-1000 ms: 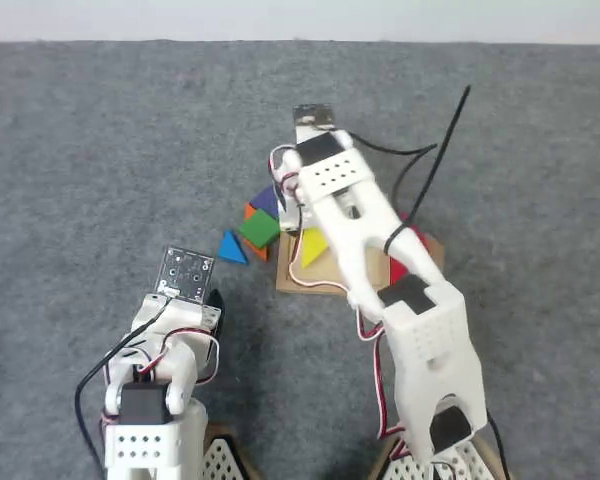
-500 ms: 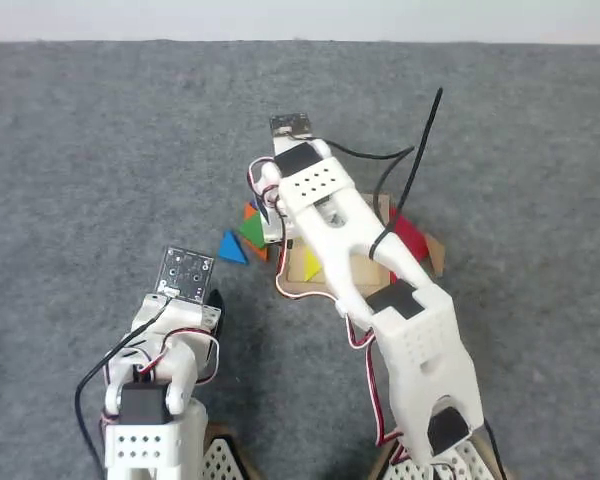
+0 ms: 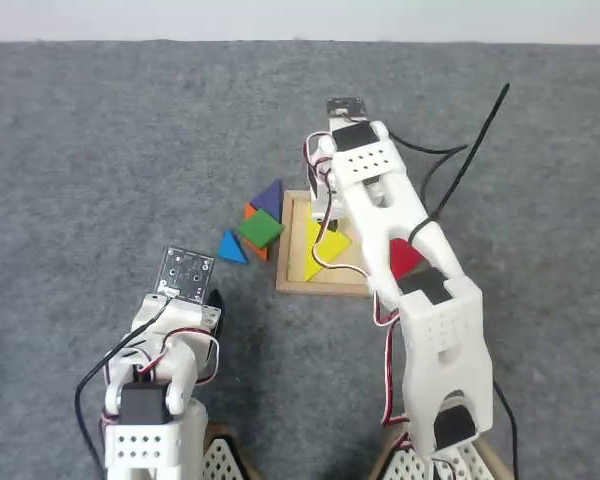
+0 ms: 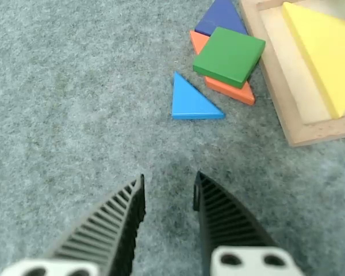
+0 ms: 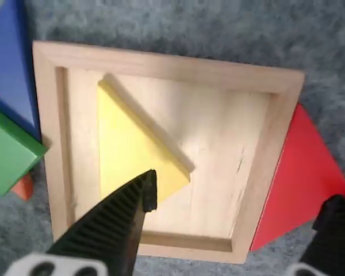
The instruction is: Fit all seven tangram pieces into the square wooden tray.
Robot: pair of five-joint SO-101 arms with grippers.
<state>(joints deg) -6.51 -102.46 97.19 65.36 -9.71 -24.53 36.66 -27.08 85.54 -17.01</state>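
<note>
Carpet, grey, covers the worktop in the high view. The left tool sits low near its base. Ahead of it lies a light blue triangle, then a green square resting partly on an orange piece, with a dark blue triangle beyond. Just past these is the square wooden tray, holding a yellow triangle. The right arm reaches over the tray. A red triangle shows beside the arm, on the tray's side away from the left tool.

In the left wrist view, the left tool's fingers are spread a little, with bare carpet between them. The light blue triangle lies ahead of the tips, apart from them. The green square and orange piece lie farther on, the tray corner off to one side.

In the right wrist view, the right tool is spread wide above the tray, pinching nothing. One of its fingers hangs over the yellow triangle's corner. The other is near the red triangle, which lies on the carpet outside the tray, against its rim.
</note>
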